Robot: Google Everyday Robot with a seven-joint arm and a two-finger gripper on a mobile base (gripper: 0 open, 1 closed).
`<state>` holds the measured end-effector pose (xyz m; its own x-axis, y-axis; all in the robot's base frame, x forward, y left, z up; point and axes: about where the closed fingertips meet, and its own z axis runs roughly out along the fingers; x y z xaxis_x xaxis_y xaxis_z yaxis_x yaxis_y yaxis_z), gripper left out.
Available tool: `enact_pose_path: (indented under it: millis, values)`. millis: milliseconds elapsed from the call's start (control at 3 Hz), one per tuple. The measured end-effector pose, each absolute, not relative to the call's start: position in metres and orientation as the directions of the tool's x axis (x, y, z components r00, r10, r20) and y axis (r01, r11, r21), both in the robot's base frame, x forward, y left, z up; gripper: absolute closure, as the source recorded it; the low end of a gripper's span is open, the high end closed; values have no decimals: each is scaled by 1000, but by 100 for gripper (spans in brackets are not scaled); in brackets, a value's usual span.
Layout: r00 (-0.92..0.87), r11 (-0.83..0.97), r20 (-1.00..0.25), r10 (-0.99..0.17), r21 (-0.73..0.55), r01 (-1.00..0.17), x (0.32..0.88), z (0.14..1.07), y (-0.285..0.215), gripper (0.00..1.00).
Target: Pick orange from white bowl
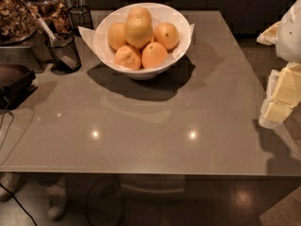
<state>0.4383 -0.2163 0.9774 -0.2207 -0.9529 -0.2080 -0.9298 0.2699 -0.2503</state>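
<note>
A: Spotting the orange (pixel 138 31)?
B: Topmost in the white bowl (pixel 141 72), near the tabletop's (pixel 155 126) far edge. The gripper (pixel 281 97) hangs beyond the right edge (spread or closed, I cannot tell).

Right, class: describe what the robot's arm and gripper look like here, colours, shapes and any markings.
The arm, at the view's upper right edge, is a smooth rounded white shell with a tan patch on its left. The gripper, below it at the right edge, is blocky and pale yellow with whitish edging. No cables or markings show.
</note>
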Motion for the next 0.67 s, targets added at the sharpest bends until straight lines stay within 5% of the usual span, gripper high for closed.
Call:
enact_pose_path:
  millis: [667]
  values:
    - [-265, 316, -210, -941, -268, -910, 443, 980, -215, 0]
